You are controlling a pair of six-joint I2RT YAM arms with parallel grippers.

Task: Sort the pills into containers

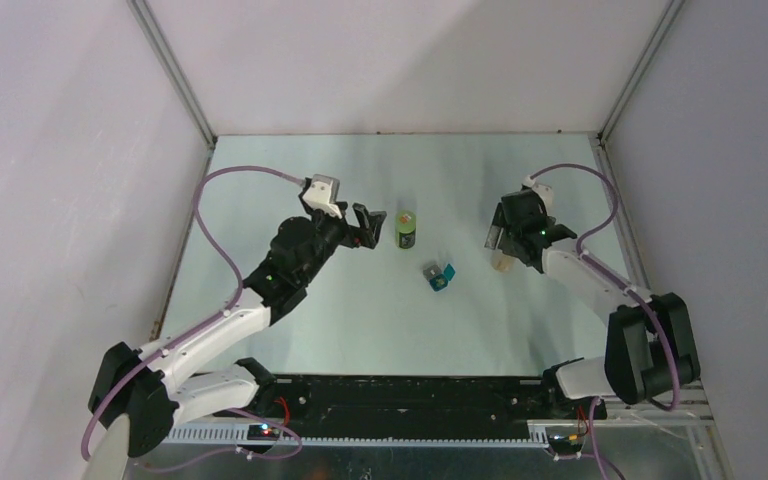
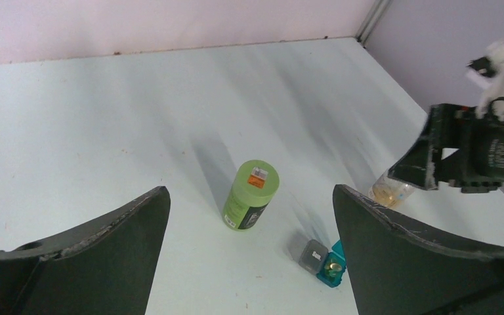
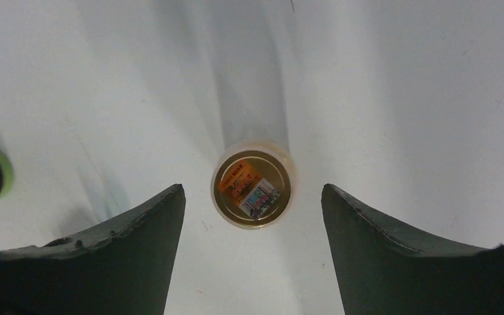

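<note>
Green-topped bottle [image 1: 406,230] stands on pale, grey-walled table [image 1: 360,320].

table [image 2: 105,118]: matt, smooth | green bottle [image 2: 251,195]: matt lime plastic, paper sticker on top | pale bottle [image 3: 253,184]: translucent plastic, glossy orange sticker on top | pill box [image 2: 328,269]: teal translucent plastic, teal lid | left gripper fingers [image 2: 400,256]: dark matt plastic, rough edges

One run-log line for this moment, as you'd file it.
left hand: open, near green bottle | right hand: open, astride pale bottle, not touching | teal pill box: lid open
</note>
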